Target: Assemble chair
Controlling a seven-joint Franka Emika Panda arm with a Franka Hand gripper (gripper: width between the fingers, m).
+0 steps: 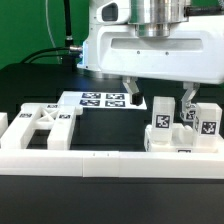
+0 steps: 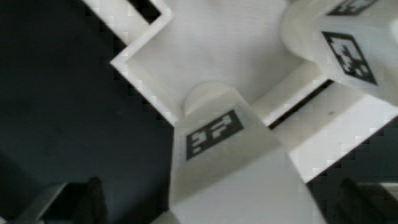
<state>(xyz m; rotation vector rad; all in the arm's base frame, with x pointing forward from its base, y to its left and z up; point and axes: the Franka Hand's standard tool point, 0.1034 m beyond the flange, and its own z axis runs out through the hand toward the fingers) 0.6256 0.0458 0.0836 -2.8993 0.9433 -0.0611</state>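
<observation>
Gripper (image 1: 160, 97) low over loose chair (image 1: 160, 125) parts, fingers wide apart, nothing clamped.
Chair unassembled: tagged post (image 1: 161, 122) upright at exterior view's right, below and between the fingers, untouched; second post (image 1: 207, 122) just beside it; X-braced frame (image 1: 45, 125) flat at left. Marker board (image 1: 105, 100) far centre, border rail (image 1: 90, 160) near.

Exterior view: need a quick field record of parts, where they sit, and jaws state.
jaws: open, wide apart, nothing gripped
tagged post: upright, just below the jaws, toward the exterior view's right
second tagged post: upright, further right
X-braced frame: lying flat, exterior view's left
marker board: flat on the table, behind the parts
border rail: runs along the front
</observation>
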